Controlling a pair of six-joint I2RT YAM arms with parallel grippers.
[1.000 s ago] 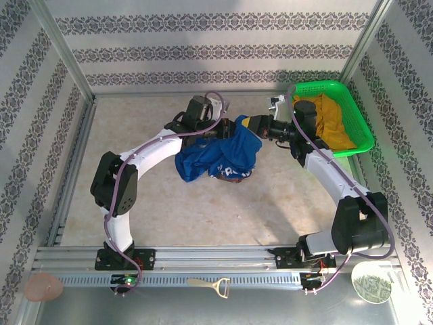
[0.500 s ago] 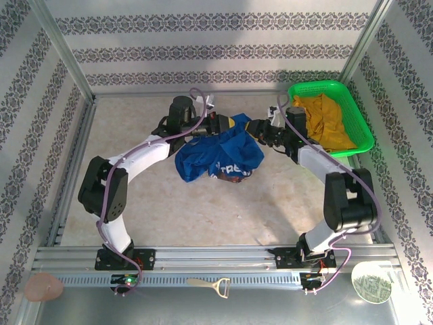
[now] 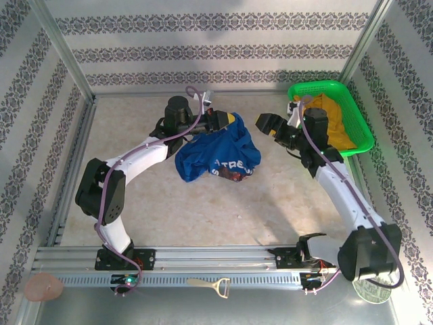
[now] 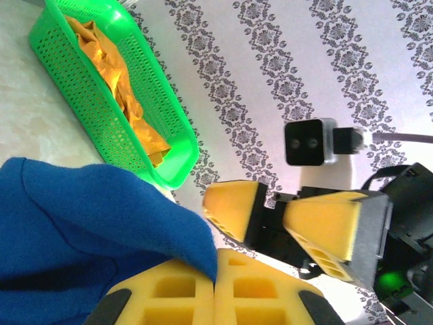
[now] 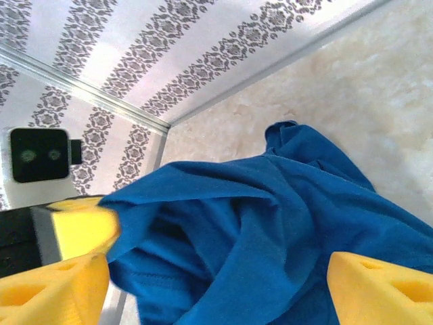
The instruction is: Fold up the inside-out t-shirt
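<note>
— Beige tabletop (image 3: 169,203): where's our blue t-shirt (image 3: 220,152)?
— Bunched mid-table. We see the left gripper (image 3: 222,122) pinching its far edge, and the right gripper (image 3: 266,124) spread wide just beside it, empty.

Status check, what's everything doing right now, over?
Left gripper shut on royal-blue cloth t-shirt, bunched, not folded. Right gripper open, apart from it. Green plastic basket off to the side.

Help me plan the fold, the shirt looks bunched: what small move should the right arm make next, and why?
Probably ease the right gripper toward the shirt and pinch a free edge. It is open and apart from the cloth, while the left gripper is shut on the bunched top; one grip likely cannot spread it.
</note>
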